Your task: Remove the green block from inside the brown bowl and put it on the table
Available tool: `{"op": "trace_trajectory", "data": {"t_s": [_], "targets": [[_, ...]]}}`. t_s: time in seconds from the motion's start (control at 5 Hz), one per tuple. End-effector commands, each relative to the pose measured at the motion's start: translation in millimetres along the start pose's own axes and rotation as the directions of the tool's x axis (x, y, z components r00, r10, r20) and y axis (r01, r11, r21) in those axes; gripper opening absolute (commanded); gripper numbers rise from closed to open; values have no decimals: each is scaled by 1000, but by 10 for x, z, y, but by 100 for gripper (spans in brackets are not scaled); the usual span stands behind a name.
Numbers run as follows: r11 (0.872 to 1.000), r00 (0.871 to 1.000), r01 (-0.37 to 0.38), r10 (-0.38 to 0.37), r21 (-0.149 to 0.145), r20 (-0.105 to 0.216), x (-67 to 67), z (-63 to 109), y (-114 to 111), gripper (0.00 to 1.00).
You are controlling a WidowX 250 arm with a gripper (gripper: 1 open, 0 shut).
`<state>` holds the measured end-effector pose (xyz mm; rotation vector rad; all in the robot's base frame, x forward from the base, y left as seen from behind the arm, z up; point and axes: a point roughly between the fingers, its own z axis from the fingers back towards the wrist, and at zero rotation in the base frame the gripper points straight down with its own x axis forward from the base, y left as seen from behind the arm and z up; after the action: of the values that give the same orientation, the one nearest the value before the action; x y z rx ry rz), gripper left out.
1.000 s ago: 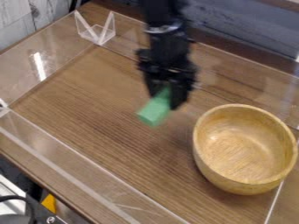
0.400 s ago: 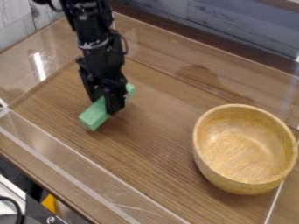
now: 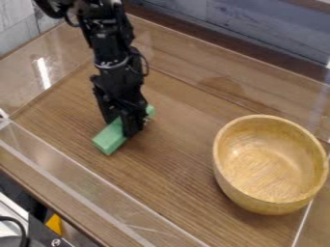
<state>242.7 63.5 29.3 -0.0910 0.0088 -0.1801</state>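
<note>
Left of centre: the arm comes down from the top left with its gripper [image 3: 125, 123] pointing straight down. The jaws are closed on the green block [image 3: 115, 135], gripping it around its middle. The block tilts, its lower left end down at the tabletop [image 3: 194, 92]. Whether that end already touches the wood or sits just above it cannot be told from this view.

Centre: bare wood-grain tabletop between the block and the bowl. Nothing in the way.

Right: the brown bowl [image 3: 268, 162] stands upright near the right edge, well apart from the gripper. Its tan inside is visible all the way to the bottom and holds nothing.

Status, judged from the layout:
- Done: block is out of the bowl. Carry across the tabletop looks complete; block is low over an open patch, well clear of the bowl rim.
- Not yet done: release. Block is in the jaws, so it does not count as placed.
- Left: settle the block flat on the wood if it is not there yet, open the jaws, lift clear.

Estimate: most of the task is behind, only the put-down step remains.

Note: since the block hangs at an angle, it may tip or slide a little when let go. Low risk, as the surface around it is flat and open.
</note>
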Motion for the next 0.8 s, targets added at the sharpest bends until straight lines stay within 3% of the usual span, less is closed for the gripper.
{"op": "trace_trajectory", "data": {"t_s": [0.0,0.6], "targets": [[1000,1000,12,-12,28,22,45,32,-41,0],[998,998,48,-49,46,25,45,26,-174,0]]}}
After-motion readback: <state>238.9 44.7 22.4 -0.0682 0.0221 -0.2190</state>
